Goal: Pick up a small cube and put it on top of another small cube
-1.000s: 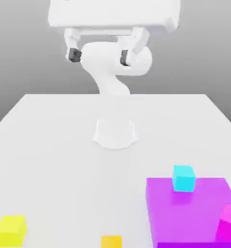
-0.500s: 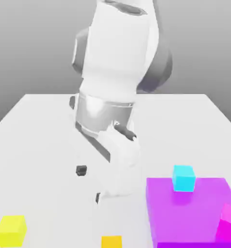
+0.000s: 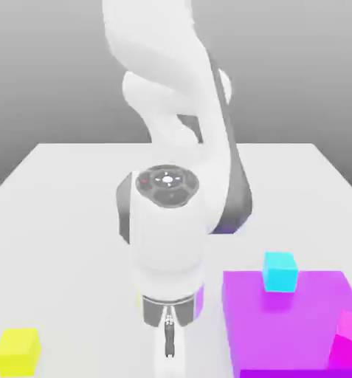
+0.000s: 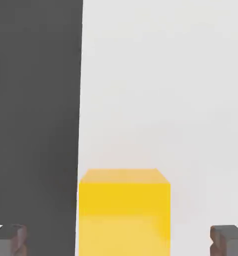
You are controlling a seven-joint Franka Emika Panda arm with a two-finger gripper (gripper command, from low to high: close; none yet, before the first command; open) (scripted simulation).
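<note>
The gripper (image 4: pixel 121 239) hung with its fingers (image 4: pixel 10 239) spread wide, the orange-yellow cube (image 4: pixel 124 212) sitting between them (touching neither) on the white table (image 4: pixel 165 90). A cyan cube (image 3: pixel 280 271) rested on the purple block (image 3: pixel 297 317), well apart.

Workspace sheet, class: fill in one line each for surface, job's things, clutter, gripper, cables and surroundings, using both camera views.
Surface: white table, flat.
Job's things: orange-yellow cube on the table between the fingertips; cyan cube on top of the purple block; yellow cube near the exterior view's lower left.
Clutter: magenta cube on the purple block at the exterior view's right edge.
Gripper: gripper open, fingertips either side of the orange-yellow cube, not touching it.
Cables: nothing seen.
Surroundings: plain grey backdrop; dark area beyond the table edge in the hand view.
</note>
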